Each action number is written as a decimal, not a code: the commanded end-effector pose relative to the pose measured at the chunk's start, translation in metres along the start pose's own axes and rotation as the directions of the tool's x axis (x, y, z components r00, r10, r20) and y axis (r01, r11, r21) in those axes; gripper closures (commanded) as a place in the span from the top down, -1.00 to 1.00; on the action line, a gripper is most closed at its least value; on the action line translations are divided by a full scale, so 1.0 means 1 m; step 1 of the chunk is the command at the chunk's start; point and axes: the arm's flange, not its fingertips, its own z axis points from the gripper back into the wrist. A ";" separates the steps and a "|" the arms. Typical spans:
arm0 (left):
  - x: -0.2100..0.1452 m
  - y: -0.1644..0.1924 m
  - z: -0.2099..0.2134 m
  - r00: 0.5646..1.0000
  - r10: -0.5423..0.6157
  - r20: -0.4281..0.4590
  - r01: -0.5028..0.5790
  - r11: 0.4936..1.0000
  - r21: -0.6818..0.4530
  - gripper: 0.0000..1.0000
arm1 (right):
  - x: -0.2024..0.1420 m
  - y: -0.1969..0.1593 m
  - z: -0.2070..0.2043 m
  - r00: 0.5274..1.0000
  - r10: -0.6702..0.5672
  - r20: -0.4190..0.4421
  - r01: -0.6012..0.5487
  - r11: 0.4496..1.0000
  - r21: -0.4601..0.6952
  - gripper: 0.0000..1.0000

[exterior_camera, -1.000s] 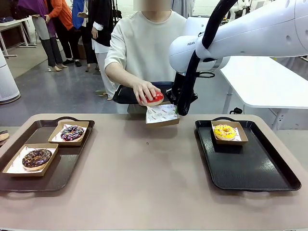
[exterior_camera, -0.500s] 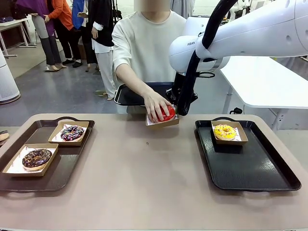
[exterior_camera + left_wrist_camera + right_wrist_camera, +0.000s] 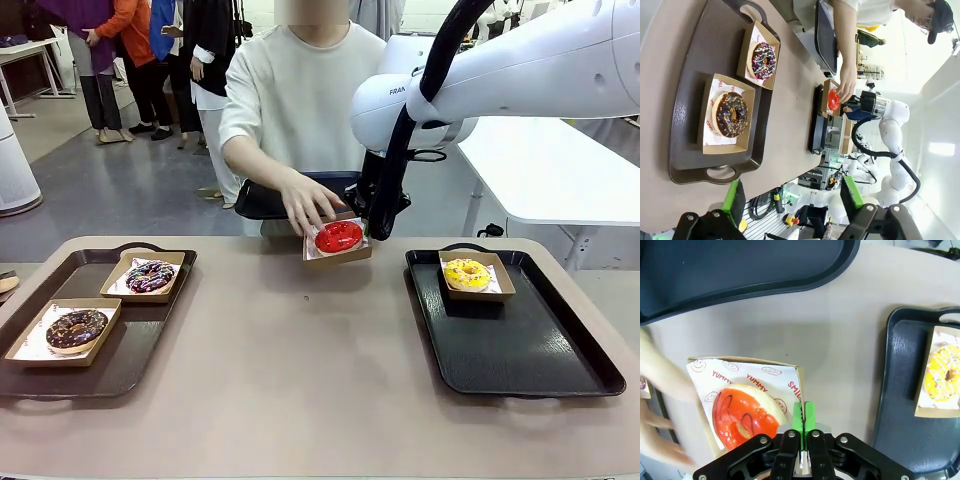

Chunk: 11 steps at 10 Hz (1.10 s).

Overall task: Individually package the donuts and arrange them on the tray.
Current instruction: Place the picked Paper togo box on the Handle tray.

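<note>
A glossy red donut (image 3: 339, 237) (image 3: 745, 415) lies in a paper-lined cardboard box (image 3: 337, 254) (image 3: 765, 371) at the table's far middle. My right gripper (image 3: 366, 237) (image 3: 802, 416) is shut on that box's right wall. The person's hand (image 3: 305, 205) hovers just left of and above the donut. A yellow donut (image 3: 467, 273) (image 3: 944, 374) sits boxed on the right black tray (image 3: 520, 350). The chocolate donut (image 3: 76, 329) (image 3: 731, 114) and the purple-pink sprinkled donut (image 3: 150, 276) (image 3: 763, 60) rest in boxes on the left brown tray (image 3: 130, 360). My left gripper (image 3: 792, 200) hangs open short of that tray's near end.
A dark tray (image 3: 262, 200) (image 3: 740, 275) juts out at the person's side beyond the table's far edge. A white table (image 3: 560, 170) stands at the back right. The table's middle (image 3: 300, 360) is bare.
The person lowered the red donut into the box that my right gripper holds, then lifted the hand off it. Neither arm has moved.
</note>
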 end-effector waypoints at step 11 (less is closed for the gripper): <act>-0.001 -0.001 0.002 1.000 0.008 0.006 -0.008 1.000 -0.004 1.00 | -0.144 -0.074 0.121 0.999 -0.045 -0.030 0.041 0.992 -0.119 -0.96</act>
